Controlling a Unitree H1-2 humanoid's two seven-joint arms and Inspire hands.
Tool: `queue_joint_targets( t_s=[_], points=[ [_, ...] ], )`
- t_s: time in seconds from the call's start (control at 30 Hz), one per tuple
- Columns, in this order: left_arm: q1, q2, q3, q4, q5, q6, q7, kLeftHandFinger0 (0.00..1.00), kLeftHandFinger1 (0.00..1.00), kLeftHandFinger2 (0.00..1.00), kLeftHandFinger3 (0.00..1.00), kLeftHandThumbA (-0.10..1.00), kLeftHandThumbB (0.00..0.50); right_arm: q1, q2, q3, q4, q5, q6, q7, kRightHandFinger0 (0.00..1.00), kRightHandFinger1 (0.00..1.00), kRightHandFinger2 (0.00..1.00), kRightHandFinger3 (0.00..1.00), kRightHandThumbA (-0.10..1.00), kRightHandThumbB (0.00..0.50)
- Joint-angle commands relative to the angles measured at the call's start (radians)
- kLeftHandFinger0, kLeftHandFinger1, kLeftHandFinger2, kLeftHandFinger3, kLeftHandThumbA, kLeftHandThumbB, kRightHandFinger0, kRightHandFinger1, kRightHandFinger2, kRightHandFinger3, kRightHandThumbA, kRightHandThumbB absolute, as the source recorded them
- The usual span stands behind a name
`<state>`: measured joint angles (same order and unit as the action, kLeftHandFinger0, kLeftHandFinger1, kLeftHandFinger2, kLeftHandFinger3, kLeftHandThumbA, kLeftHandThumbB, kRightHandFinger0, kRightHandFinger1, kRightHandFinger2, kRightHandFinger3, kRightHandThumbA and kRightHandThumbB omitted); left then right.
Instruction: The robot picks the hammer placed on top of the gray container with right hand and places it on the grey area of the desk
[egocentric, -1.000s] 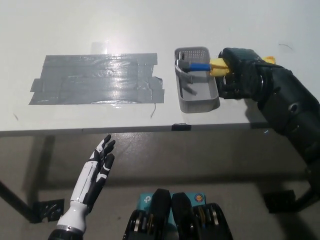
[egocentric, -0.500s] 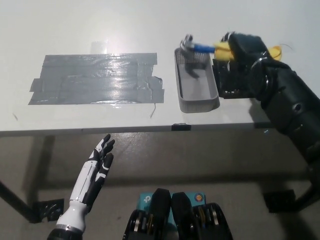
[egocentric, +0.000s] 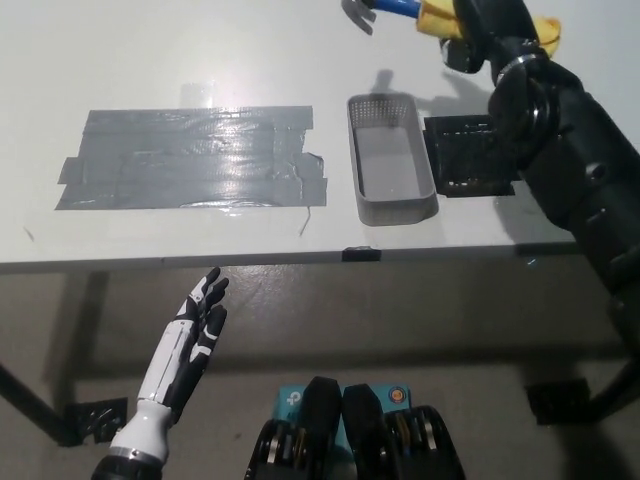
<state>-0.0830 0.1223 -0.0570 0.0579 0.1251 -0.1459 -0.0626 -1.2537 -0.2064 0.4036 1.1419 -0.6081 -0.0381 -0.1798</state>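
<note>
The black right hand (egocentric: 487, 28) is raised high beyond the far end of the grey rectangular plastic container (egocentric: 392, 160), fingers closed; the white left hand (egocentric: 193, 330) rests low, fingers spread, nearer than that container

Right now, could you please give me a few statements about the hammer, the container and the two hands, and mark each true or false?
1. The right hand holds the hammer up near the picture's top edge. True.
2. The hammer lies across the gray container. False: it is lifted clear of the container, which holds nothing.
3. The left hand rests on the grey taped area. False: it hangs open below the desk edge, touching nothing.
4. The gray container stands to the right of the grey taped area. True.
5. The hammer has been set on the grey taped area. False: that area is bare.
</note>
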Motion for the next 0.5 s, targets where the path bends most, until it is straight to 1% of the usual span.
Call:
queue_joint_targets(
  t_s=[0.0, 0.07, 0.1, 0.13, 0.17, 0.27, 0.3, 0.33, 0.43, 0.47],
  points=[
    [-0.018, 0.009, -0.005, -0.042, 0.007, -0.012, -0.006, 1.0, 1.0, 1.0, 1.0, 0.93, 0.133, -0.123, 0.051, 0.002, -0.028, 0.0, -0.016, -0.041, 0.05, 0.56, 0.88, 0.98, -0.1, 0.142],
    [-0.018, 0.009, -0.006, -0.042, 0.007, -0.012, -0.006, 1.0, 1.0, 1.0, 1.0, 0.93, 0.134, -0.123, 0.051, 0.002, -0.027, -0.001, -0.016, -0.041, 0.05, 0.56, 0.88, 0.99, -0.1, 0.143],
    [-0.019, 0.009, -0.009, -0.042, 0.013, -0.01, -0.007, 1.0, 1.0, 1.0, 1.0, 0.94, 0.153, -0.119, 0.11, 0.017, -0.028, -0.011, -0.023, -0.061, 0.02, 0.53, 0.83, 0.96, -0.1, 0.144],
    [-0.018, 0.009, -0.009, -0.044, 0.012, -0.008, -0.008, 1.0, 1.0, 1.0, 1.0, 0.94, 0.161, -0.118, 0.132, 0.02, -0.02, -0.013, -0.03, -0.075, 0.02, 0.51, 0.81, 0.91, -0.1, 0.151],
    [-0.015, 0.009, -0.008, -0.048, 0.009, -0.006, -0.008, 1.0, 1.0, 1.0, 1.0, 0.94, 0.163, -0.118, 0.147, 0.022, -0.009, -0.013, -0.04, -0.089, 0.02, 0.5, 0.8, 0.89, -0.1, 0.149],
    [-0.014, 0.009, -0.008, -0.048, 0.009, -0.006, -0.007, 1.0, 1.0, 1.0, 1.0, 0.94, 0.164, -0.119, 0.149, 0.021, -0.004, -0.015, -0.042, -0.092, 0.02, 0.5, 0.8, 0.88, -0.1, 0.15],
    [-0.011, 0.012, -0.007, -0.047, 0.016, -0.025, -0.001, 1.0, 1.0, 1.0, 1.0, 0.95, 0.153, -0.121, 0.206, 0.02, 0.013, -0.007, -0.033, -0.097, 0.0, 0.49, 0.78, 0.88, -0.1, 0.15],
    [-0.013, 0.012, -0.009, -0.045, 0.021, -0.028, 0.001, 1.0, 1.0, 1.0, 1.0, 0.95, 0.153, -0.122, 0.23, 0.012, 0.023, 0.007, -0.034, -0.092, 0.0, 0.49, 0.78, 0.88, -0.1, 0.159],
    [-0.013, 0.01, -0.01, -0.044, 0.022, -0.028, 0.001, 1.0, 1.0, 1.0, 1.0, 0.95, 0.153, -0.124, 0.233, 0.008, 0.029, 0.007, -0.038, -0.094, 0.0, 0.48, 0.78, 0.88, -0.1, 0.162],
    [-0.012, 0.008, -0.013, -0.044, 0.017, -0.026, -0.003, 1.0, 1.0, 1.0, 1.0, 0.94, 0.155, -0.125, 0.271, 0.007, 0.048, 0.011, -0.032, -0.104, 0.0, 0.48, 0.81, 0.92, -0.1, 0.156]
  ],
)
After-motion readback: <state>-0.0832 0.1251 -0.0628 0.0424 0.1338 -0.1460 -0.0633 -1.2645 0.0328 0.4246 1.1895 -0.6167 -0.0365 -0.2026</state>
